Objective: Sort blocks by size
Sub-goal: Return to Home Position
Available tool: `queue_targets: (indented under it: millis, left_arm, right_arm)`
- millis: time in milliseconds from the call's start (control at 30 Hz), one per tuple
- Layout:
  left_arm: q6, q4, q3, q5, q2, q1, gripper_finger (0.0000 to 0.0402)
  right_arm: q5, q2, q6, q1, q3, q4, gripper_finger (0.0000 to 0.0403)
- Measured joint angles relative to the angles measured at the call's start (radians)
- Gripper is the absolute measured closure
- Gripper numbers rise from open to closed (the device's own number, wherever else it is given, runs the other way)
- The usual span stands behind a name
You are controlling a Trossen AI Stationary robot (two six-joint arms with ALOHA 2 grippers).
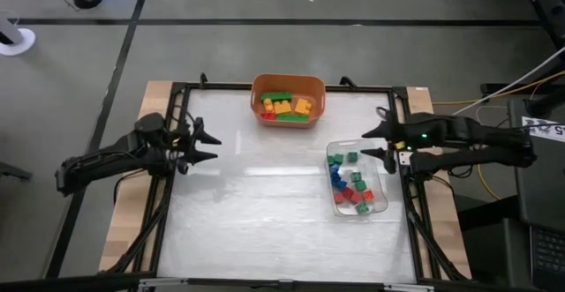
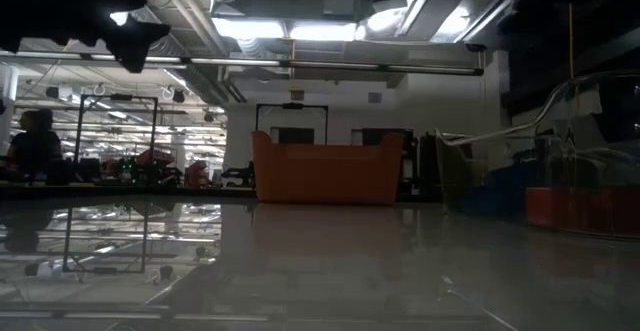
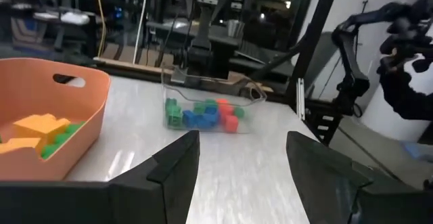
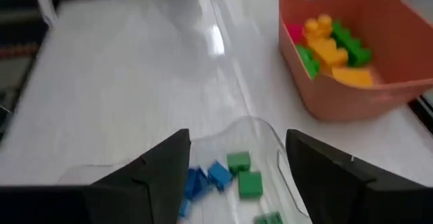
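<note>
White glossy table top [image 1: 256,213]. Left gripper [image 1: 216,148]: above the table's left edge, fingers spread, nothing between them. Right gripper [image 1: 364,143]: at the right edge, fingers spread, empty, tips just beside the clear tray [image 1: 330,160]. The tray holds the small blocks [image 1: 351,190], red, green and blue. The bigger blocks [image 1: 284,107], yellow-orange, green and red, lie in the orange bin [image 1: 258,89] at the far edge.

The left arm [image 1: 106,161] and the right arm [image 1: 481,133] are matte black, built of slim jointed segments. The left tool [image 1: 215,148] and the right tool [image 1: 363,143] each end in two tapering black fingers [image 3: 177,170], broad and angular up close. A small green light [image 1: 425,137] glows on the right arm's wrist, with a white patch [image 1: 404,158] beside it.
</note>
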Motion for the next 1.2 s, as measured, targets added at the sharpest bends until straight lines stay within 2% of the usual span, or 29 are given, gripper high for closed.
queue_targets:
  millis: [300,500,633,733,1000,1200]
  left_arm:
    - [-0.011,-0.004,-0.137,-0.034,-0.194,0.0,0.0194]
    - [-0.002,0.069,-0.2,-0.057,-0.19,0.0,0.0194]
    - [0.07,0.169,-0.233,-0.057,-0.191,0.0,0.0194]
    - [0.111,0.183,-0.239,-0.058,-0.185,0.0,0.0194]
    - [0.083,0.182,-0.239,-0.06,-0.17,0.0,0.0194]
    - [0.079,0.182,-0.238,-0.06,-0.17,0.0,0.0194]
  right_arm:
    - [-0.003,-0.268,0.066,0.0,-0.263,0.201,0.0159]
    - [-0.022,-0.388,0.095,0.0,-0.418,0.345,0.0159]
    - [-0.029,-0.423,0.096,0.001,-0.486,0.413,0.0159]
    - [-0.029,-0.427,0.096,0.001,-0.52,0.444,0.0159]
    - [-0.029,-0.427,0.054,0.001,-0.559,0.46,0.0159]
    - [-0.031,-0.427,-0.03,0.001,-0.631,0.649,0.0159]
